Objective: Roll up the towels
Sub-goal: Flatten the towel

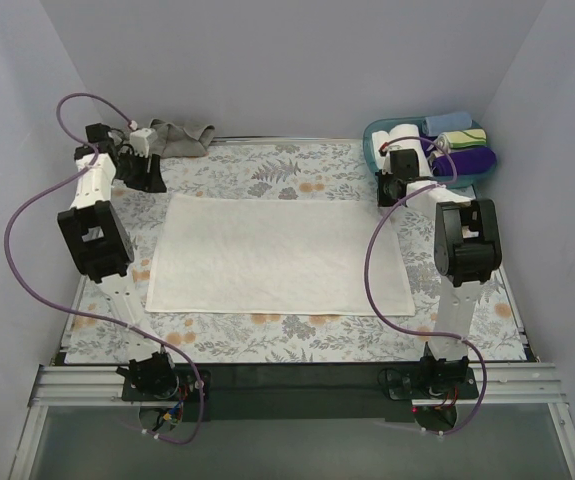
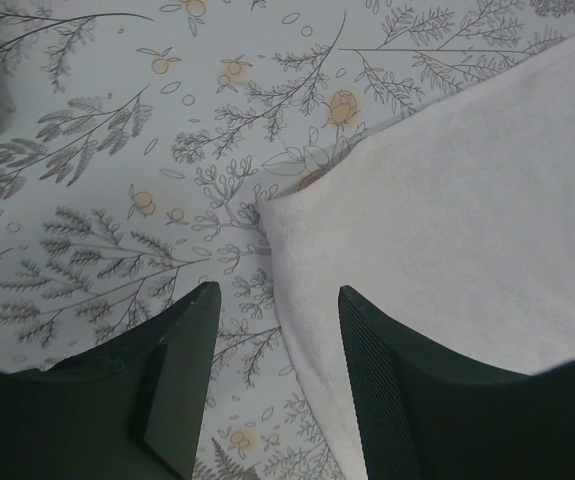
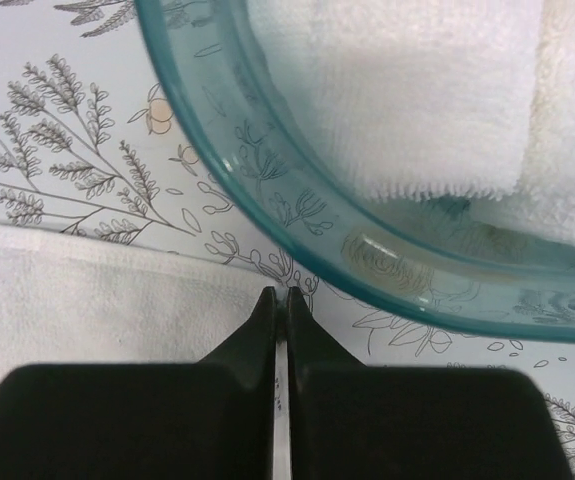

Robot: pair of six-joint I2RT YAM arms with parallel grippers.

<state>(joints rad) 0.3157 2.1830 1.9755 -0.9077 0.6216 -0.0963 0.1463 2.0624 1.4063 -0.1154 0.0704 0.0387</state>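
White towel: spread flat and unrolled over the middle of the floral tablecloth. Grey-beige towel: crumpled at the far left corner of the worktop. Left gripper: partly open, holding nothing, poised above the white towel's far left corner, one finger over bare tablecloth, the other over the towel edge. Right gripper: pressed closed on the white towel's far right corner, just beside the rim of the teal basket. Inside that basket, at the far right corner: rolled cloths, white, blue, green and purple.
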